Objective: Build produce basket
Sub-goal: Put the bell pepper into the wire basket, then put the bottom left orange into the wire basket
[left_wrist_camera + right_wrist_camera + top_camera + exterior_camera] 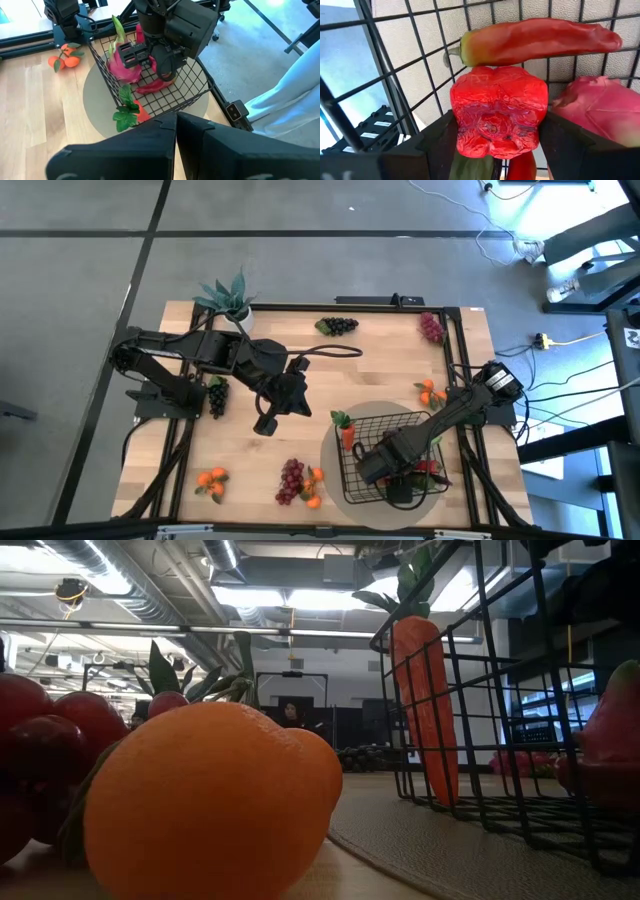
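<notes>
Inside the basket (352,442), the right gripper (495,145) clamped a red bell pepper (496,117), seemingly light, stiff and slick, gripped across its flanks, while the left gripper (266,423) hovered shut.

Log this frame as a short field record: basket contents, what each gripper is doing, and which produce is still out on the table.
basket: on the round grey mat, front right of table
in basket: carrot, dragon fruit, long red pepper, red bell pepper
right gripper: inside the basket, jaws wide around the red bell pepper
left gripper: shut, empty, over mid-table
still on table: dark grapes, red grapes, red grapes at front, oranges
</notes>
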Robot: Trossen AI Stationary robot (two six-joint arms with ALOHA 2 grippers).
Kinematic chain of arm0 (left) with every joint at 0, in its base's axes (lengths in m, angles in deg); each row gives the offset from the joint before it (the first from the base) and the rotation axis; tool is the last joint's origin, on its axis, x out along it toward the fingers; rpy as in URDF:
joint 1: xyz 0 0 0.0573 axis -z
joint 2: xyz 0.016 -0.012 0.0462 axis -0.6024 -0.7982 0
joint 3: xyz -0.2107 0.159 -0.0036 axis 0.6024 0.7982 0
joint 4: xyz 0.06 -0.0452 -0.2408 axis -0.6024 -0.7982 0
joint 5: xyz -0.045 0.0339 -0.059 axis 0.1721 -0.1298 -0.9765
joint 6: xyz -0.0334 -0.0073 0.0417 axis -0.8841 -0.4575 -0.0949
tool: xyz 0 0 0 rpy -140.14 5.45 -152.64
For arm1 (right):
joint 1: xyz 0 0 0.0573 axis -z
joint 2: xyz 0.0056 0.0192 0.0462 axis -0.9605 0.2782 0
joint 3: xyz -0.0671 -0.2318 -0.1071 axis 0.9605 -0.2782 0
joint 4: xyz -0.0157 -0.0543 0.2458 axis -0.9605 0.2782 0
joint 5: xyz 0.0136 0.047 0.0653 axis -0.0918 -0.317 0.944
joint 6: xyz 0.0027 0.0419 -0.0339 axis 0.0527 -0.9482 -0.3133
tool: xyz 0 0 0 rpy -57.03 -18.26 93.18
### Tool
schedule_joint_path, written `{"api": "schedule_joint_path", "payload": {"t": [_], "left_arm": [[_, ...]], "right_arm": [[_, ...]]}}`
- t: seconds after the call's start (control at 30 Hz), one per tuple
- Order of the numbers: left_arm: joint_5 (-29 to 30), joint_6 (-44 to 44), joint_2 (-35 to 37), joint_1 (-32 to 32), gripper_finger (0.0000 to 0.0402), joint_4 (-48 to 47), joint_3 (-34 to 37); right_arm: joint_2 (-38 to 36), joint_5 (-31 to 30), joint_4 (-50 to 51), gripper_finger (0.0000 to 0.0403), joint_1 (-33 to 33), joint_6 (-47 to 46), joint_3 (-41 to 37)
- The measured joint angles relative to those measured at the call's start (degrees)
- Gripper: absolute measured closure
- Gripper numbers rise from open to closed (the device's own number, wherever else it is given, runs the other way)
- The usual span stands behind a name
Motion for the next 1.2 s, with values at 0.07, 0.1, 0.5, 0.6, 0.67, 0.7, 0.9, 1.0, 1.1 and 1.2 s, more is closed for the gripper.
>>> {"api": "schedule_joint_path", "payload": {"t": [0.07,0.1,0.5,0.6,0.67,0.7,0.9,1.0,1.1,1.2], "left_arm": [[0.0,0.0,0.0,0.0,0.0401,0.0,0.0],[0.0,0.0,0.0,0.0,0.0401,0.0,0.0],[0.0,0.0,0.0,0.0,0.0401,0.0,0.0],[0.0,0.0,0.0,0.0,0.0401,0.0,0.0],[0.0,0.0,0.0,0.0,0.0401,0.0,0.0],[0.0,0.0,0.0,0.0,0.0401,0.0,0.0],[0.0,0.0,0.0,0.0,0.0401,0.0,0.0],[0.0,0.0,0.0,0.0,0.0401,0.0,0.0],[0.0,0.0,0.0,0.0,0.0401,0.0,0.0],[0.0,0.0,0.0,0.0,0.0401,0.0,0.0]], "right_arm": [[0.0,0.0,-0.7,0.0163,0.0,0.0,0.0],[0.0,0.1,-1.1,0.0163,0.0,0.0,0.0],[0.0,0.0,-2.1,0.0163,0.0,-2.1,0.0],[0.0,-0.2,-2.3,0.0163,0.0,-3.3,0.0],[0.0,-0.6,-2.2,0.0163,0.0,-4.8,0.0],[0.0,-1.1,-2.2,0.0163,0.0,-5.2,0.0],[0.0,-5.0,-2.2,0.0160,0.0,-6.2,0.0],[0.0,-5.3,-2.2,0.0150,0.0,-6.2,0.0],[0.0,-6.1,-2.2,0.0139,0.0,-6.5,0.0],[0.0,-6.2,-2.2,0.0125,0.0,-7.3,0.0]]}}
